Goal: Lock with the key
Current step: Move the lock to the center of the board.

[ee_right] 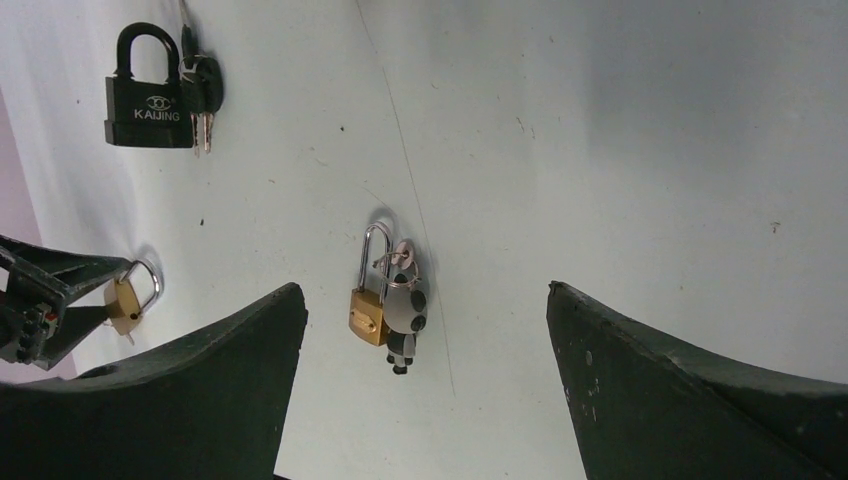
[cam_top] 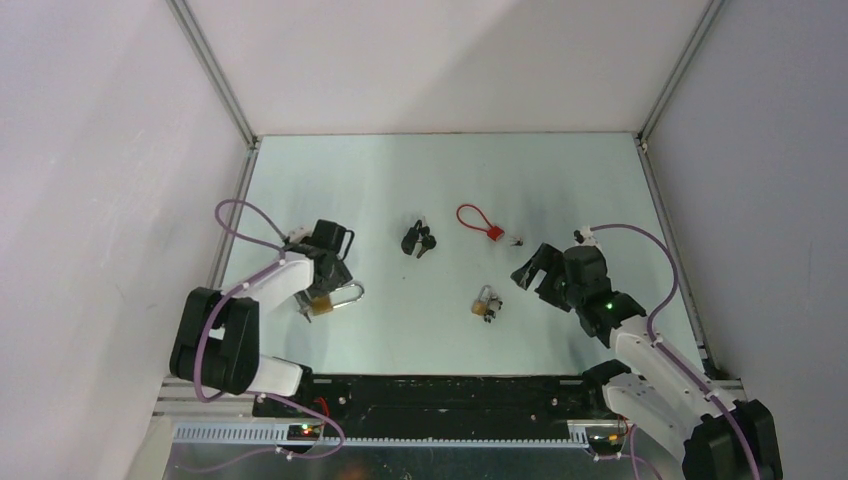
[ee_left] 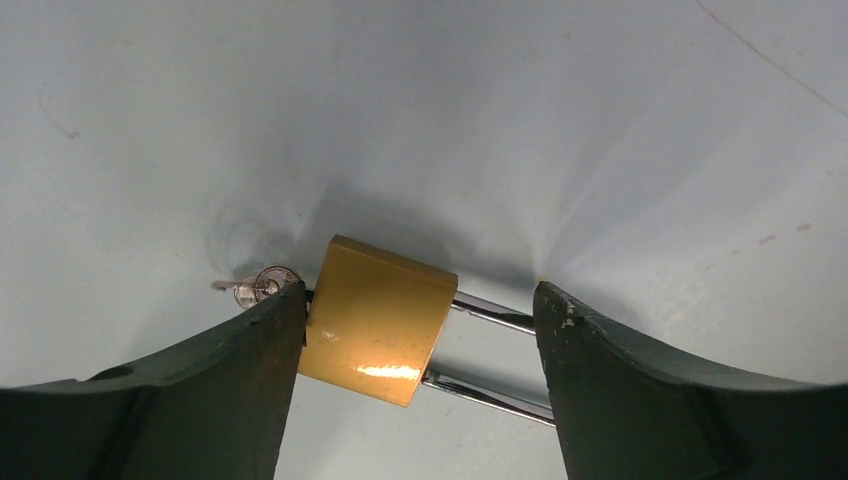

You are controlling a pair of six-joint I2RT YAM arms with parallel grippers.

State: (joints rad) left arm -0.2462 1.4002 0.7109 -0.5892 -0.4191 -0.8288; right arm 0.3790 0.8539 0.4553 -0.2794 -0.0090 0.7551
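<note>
Jaws on the left stand wide, one touching the brass padlock (ee_left: 375, 320).

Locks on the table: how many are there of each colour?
Brass: 2, the left brass padlock and the middle brass padlock
Black: 1, the black padlock
Red: 1, the red cable lock
Total: 4

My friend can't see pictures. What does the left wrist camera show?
A brass padlock lies on a pale table between the wide-open dark fingers of the left gripper. Its silver shackle runs toward one finger, and a small key ring peeks out beside the other.
</note>
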